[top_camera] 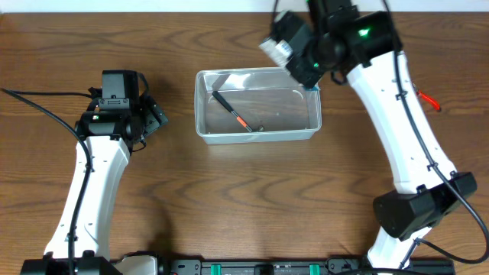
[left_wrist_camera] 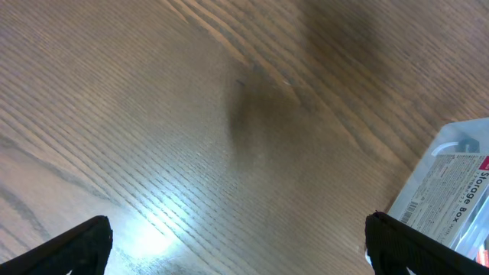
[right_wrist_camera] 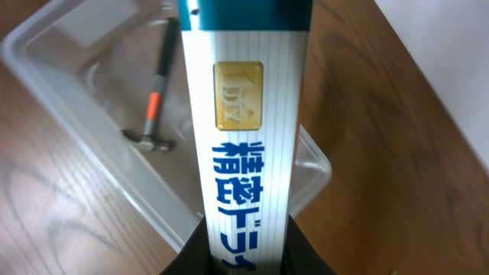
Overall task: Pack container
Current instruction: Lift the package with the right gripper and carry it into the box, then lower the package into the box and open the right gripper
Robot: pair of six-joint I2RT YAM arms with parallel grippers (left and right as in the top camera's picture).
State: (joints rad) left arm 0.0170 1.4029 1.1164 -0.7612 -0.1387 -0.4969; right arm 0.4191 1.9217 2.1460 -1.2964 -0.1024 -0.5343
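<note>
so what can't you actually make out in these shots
Right wrist: blue-and-white box covers part of the container; bottom edge cuts its print.
Overhead: right arm hides nearly all that box and half a red object, unidentifiable.
Left wrist: Storage Box label cut by the frame edge, fine print too small.

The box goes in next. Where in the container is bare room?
Bare: the container's right half, between the small hammer and the right wall. Crowded: left and centre, where the hammer lies diagonally. The right gripper holds the blue-and-white box above the far right corner.
</note>
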